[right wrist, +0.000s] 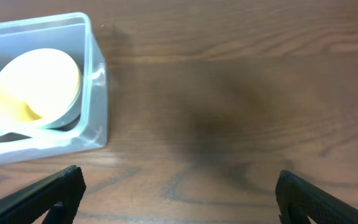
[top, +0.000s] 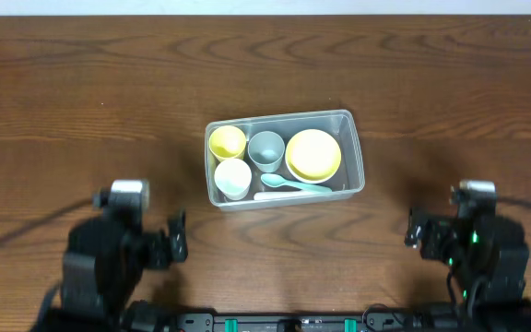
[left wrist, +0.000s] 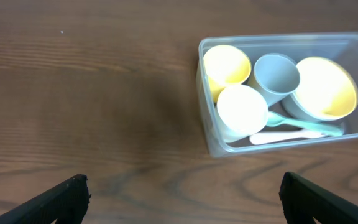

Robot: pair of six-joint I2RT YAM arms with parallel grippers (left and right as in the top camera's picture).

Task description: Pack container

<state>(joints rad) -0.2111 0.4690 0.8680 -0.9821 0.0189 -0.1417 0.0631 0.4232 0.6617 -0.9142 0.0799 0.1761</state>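
left gripper (left wrist: 185, 190) spread wide, empty, touching nothing | right gripper (right wrist: 179, 185) spread wide, empty | container (top: 279, 118) mid-table (top: 81, 92), well apart from both, with cups (top: 266, 146), bowl (top: 313, 153), spoon (top: 293, 183) inside

Your left gripper (left wrist: 182, 196) hung over the bare wooden table (left wrist: 86, 93), jaws spread wide with nothing between them. Only its two dark fingertips (left wrist: 64, 199) showed, at the bottom corners. The clear container (left wrist: 205, 99) sat upper right, well apart from the fingers, its right end cut off by the frame. Inside it, a yellow cup (left wrist: 225, 63) stood in the top-left corner and a white cup (left wrist: 241, 109) just below it, touching. A grey cup (left wrist: 277, 73) stood in the middle beside the yellow one, and a yellow bowl (left wrist: 325, 87) at the right. A teal spoon (left wrist: 306, 126) and a white spoon (left wrist: 278, 137) lay side by side along the near wall, the white one nearest it. You gripped nothing.
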